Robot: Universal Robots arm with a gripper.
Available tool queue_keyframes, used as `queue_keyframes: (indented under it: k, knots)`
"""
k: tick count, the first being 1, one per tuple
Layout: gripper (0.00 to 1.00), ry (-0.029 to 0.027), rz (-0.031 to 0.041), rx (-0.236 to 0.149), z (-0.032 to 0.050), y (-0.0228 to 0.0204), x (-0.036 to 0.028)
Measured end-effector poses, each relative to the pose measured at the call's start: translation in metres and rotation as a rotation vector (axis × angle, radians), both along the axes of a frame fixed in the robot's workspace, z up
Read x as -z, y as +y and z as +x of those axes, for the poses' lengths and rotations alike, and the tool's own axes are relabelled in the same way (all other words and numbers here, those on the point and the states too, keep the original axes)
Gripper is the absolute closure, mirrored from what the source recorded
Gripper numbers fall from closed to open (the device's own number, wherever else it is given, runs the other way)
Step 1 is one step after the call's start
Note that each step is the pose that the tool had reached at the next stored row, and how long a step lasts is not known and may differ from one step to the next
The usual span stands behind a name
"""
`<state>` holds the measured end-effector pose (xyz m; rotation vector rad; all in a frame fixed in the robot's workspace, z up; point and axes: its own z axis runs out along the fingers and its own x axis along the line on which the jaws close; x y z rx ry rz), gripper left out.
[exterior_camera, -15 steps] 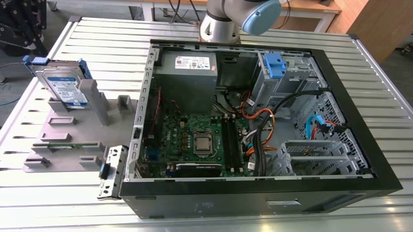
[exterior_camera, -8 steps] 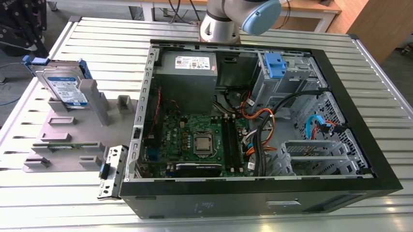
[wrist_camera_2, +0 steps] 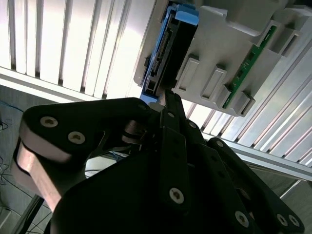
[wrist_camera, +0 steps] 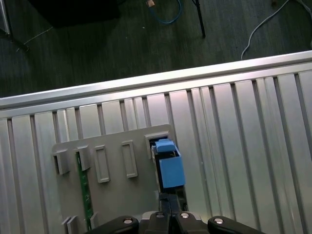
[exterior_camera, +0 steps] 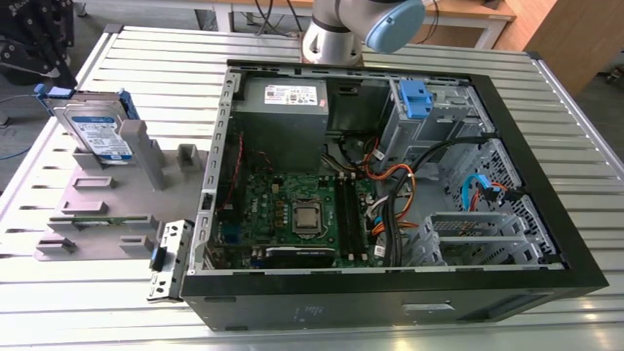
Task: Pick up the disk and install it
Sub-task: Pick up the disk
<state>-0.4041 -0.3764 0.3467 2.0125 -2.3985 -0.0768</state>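
Gripper: fingers pinched together, nothing held, same in both wrist views. Disk not picked yet. It stands on edge, long axis upright, in a slot of the grey fixture on the slatted table, to the exterior view's left of the open PC case. In the first wrist view its blue rail end sits just ahead of the fingertips, in line, no contact. My read: tool is over the disk's upper edge, closing axis across its thin side. Drive cage is well apart from the disk.
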Motion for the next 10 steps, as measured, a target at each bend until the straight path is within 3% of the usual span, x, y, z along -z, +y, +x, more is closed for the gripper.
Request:
queue_keyframes:
  k: [10]
  knots:
    - [0.89,-0.0001,0.0001,-0.008,0.009,0.0001,0.004]
